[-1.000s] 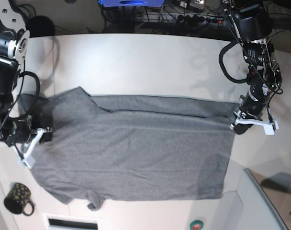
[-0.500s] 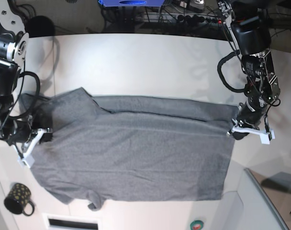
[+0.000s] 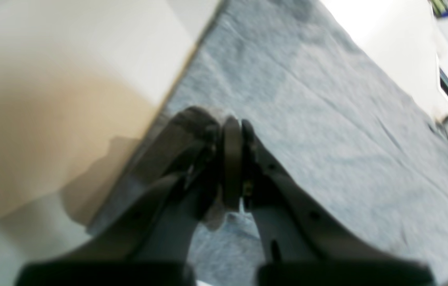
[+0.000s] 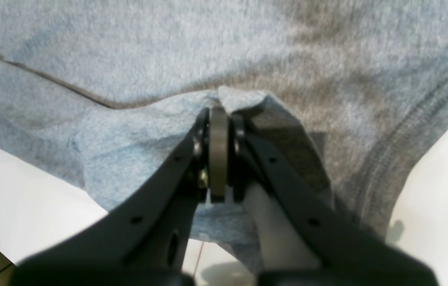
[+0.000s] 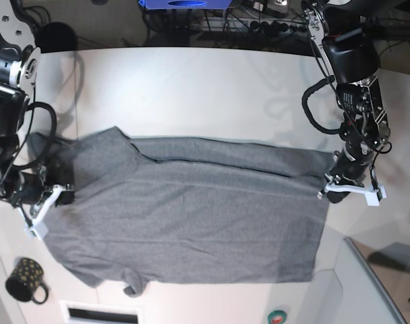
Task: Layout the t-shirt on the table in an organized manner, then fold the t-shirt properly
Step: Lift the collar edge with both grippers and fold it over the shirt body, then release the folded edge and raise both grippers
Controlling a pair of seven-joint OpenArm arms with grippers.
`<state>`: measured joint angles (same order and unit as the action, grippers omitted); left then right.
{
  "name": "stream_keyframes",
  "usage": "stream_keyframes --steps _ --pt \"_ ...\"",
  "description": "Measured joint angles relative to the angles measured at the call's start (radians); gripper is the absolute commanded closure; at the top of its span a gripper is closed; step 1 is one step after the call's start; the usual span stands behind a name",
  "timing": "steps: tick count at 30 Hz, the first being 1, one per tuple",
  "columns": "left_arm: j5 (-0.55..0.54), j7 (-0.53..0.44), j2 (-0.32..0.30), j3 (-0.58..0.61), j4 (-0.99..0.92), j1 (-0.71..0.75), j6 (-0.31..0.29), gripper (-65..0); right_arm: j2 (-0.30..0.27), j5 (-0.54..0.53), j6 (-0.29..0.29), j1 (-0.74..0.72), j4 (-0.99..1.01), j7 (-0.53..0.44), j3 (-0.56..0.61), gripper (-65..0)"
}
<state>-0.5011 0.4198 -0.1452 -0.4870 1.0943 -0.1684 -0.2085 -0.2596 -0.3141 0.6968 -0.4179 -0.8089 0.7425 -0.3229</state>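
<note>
The heather-grey t-shirt (image 5: 191,209) lies spread across the white table (image 5: 191,94), with a folded band along its far edge and a sleeve at the far left. In the base view my left gripper (image 5: 330,192) is at the shirt's right edge, shut on the fabric. The left wrist view shows its jaws pinched on the t-shirt (image 3: 307,99) hem at the left gripper (image 3: 231,125). My right gripper (image 5: 62,194) is at the shirt's left side, shut on a raised fold. In the right wrist view, the right gripper (image 4: 218,113) squeezes a peak of the t-shirt (image 4: 247,47).
A black dotted mug (image 5: 24,280) stands at the front left corner. A grey panel (image 5: 370,283) sits off the table's front right, with a round green and red button (image 5: 277,315) beside it. Cables and boxes (image 5: 245,23) run behind the table's far edge.
My left gripper has moved toward the table's front and slightly inward, dragging the shirt's right edge with it. The right gripper shifted slightly toward the front, still holding its fold.
</note>
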Motion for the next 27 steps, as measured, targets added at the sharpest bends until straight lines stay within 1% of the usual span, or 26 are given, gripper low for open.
stream_keyframes --steps 2,19,21,22,24,25,27 --pt "0.0 -0.023 -0.002 0.0 -0.027 0.0 0.0 0.0 0.0 0.0 0.0 0.0 0.0 0.0 0.0 -0.6" --pt "0.0 -0.028 -0.002 -0.001 -0.051 0.0 0.0 0.0 0.008 0.0 0.0 0.0 0.0 -0.006 0.0 -1.5" --pt "0.0 -0.029 -0.002 -0.001 -0.051 0.0 0.0 0.0 0.008 0.0 0.0 0.0 0.0 -0.006 0.0 -6.8" --pt "0.0 -0.028 -0.002 0.0 -0.051 0.0 0.0 0.0 0.008 0.0 0.0 0.0 0.0 -0.006 0.0 -10.8" --pt "0.0 -0.028 -0.002 -0.002 -0.051 0.0 0.0 0.0 0.008 0.001 0.0 0.0 0.0 -0.007 0.0 -22.7" --pt "0.0 -0.029 -0.002 -0.003 -0.051 0.0 0.0 -5.4 0.008 0.001 0.0 0.0 0.0 -0.007 0.0 -28.4" --pt "-0.001 -0.028 -0.003 -0.007 -0.051 0.0 0.0 -25.8 0.007 -0.003 0.0 0.0 0.0 -0.007 -0.009 -39.3"
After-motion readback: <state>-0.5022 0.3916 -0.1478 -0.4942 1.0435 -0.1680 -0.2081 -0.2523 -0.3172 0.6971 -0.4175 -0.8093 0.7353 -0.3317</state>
